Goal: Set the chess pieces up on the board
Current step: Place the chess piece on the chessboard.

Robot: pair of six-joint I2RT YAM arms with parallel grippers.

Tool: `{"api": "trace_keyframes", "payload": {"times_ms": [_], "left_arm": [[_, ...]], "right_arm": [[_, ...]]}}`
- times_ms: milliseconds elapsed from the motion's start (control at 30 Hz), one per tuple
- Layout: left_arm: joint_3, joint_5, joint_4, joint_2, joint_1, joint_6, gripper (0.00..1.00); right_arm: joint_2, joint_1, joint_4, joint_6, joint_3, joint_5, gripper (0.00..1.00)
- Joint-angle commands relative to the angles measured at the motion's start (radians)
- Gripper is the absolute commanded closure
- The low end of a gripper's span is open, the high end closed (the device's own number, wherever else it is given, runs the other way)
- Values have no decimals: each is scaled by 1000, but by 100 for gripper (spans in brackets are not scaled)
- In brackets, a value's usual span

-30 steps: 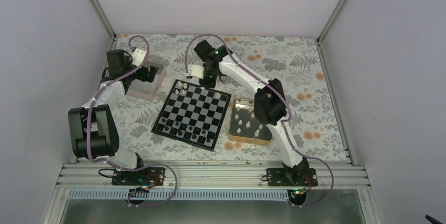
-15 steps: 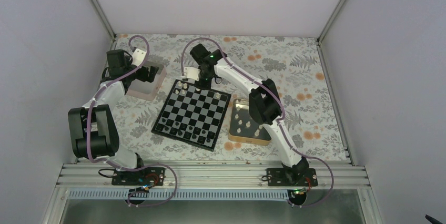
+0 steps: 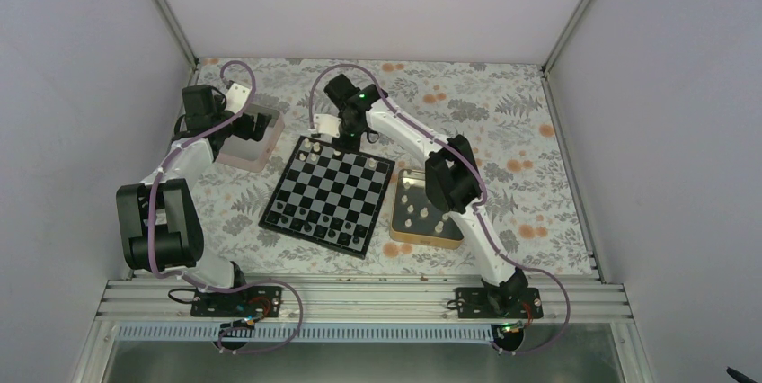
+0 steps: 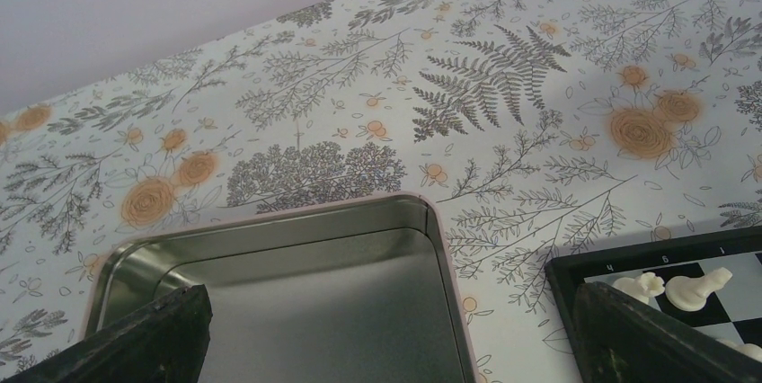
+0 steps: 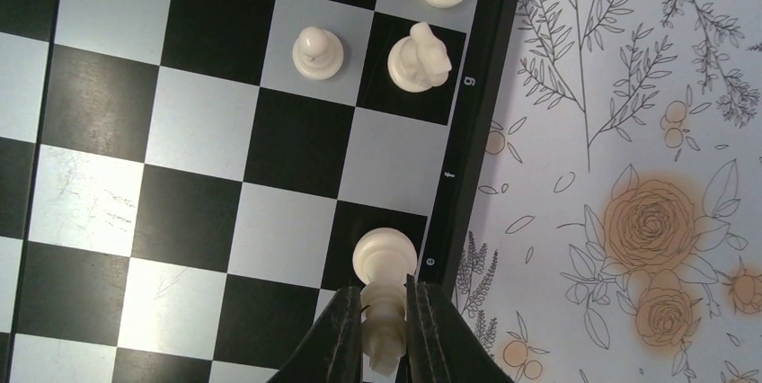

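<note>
**White piece held over the board edge: topple risk on release**

The right gripper (image 5: 385,300) is clamped narrow on a white piece (image 5: 385,259), held over the dark e square at the far edge of the board (image 5: 296,145). Whether the piece is touching the square cannot be told. It looks tilted along the fingers, not clearly upright.

The left gripper (image 4: 386,325) is spread wide and holds nothing, parked over the silver tin (image 4: 270,214). More white pieces (image 3: 422,212) are left in the gold tin (image 3: 402,232), so the task is judged well short of done.

Risks:
- If the piece is released tilted or too high, it could fall over and roll off the border onto the cloth (image 5: 629,86), since the square sits right at the rim.
- If it is set off-centre, the base could be left straddling the border.
- If the fingers are opened sideways or lifted crooked, the piece could be dragged.
- The knight (image 5: 418,57) and pawn (image 5: 318,52) are near, both on the g file, and could be knocked on a careless retreat.
</note>
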Motion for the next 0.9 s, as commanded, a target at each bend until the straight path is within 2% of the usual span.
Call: {"api": "trace_keyframes", "payload": {"times_ms": [0, 300, 600, 867], "left_arm": [[-4, 31, 12, 8, 6, 9, 0], [-3, 33, 11, 8, 6, 11, 0], [-5, 35, 14, 9, 6, 12, 0], [-8, 30, 14, 0, 6, 11, 0]], "right_arm": [[33, 11, -24, -11, 30, -21, 92], [45, 14, -26, -16, 30, -22, 91], [29, 14, -15, -9, 25, -14, 77], [11, 13, 0, -3, 23, -12, 72]]}}
